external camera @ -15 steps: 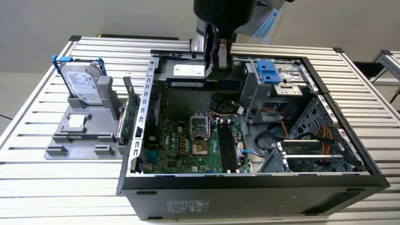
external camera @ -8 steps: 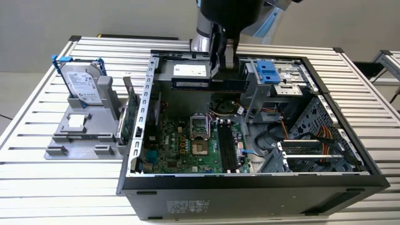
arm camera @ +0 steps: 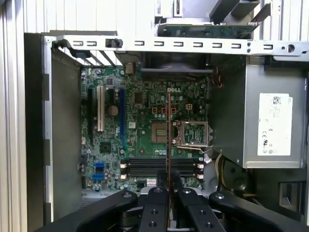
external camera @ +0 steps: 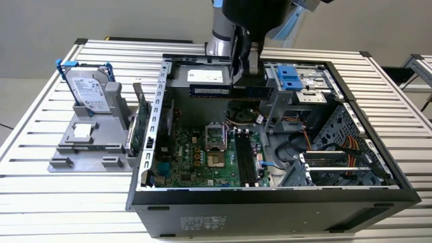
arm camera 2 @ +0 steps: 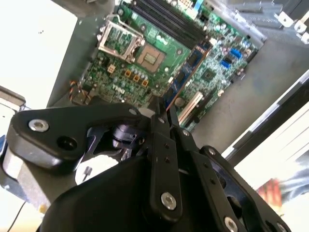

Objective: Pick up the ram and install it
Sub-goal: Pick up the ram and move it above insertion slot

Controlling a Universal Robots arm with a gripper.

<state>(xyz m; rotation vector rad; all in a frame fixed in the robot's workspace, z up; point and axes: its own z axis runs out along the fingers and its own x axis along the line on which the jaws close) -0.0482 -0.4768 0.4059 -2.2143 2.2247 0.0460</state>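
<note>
The end effector [external camera: 243, 83] grips the ram [external camera: 209, 90] tight above the computer case [external camera: 270, 202], so the ram is picked up but not yet pushed into the case's slots [arm camera: 159, 166]

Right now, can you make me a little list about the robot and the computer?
gripper: shut on the ram stick
ram stick: held over the open computer case, not in a slot
slots: long black ones on the green board, look empty
hard drive: standing in a grey holder outside the case, exterior view's left
</note>
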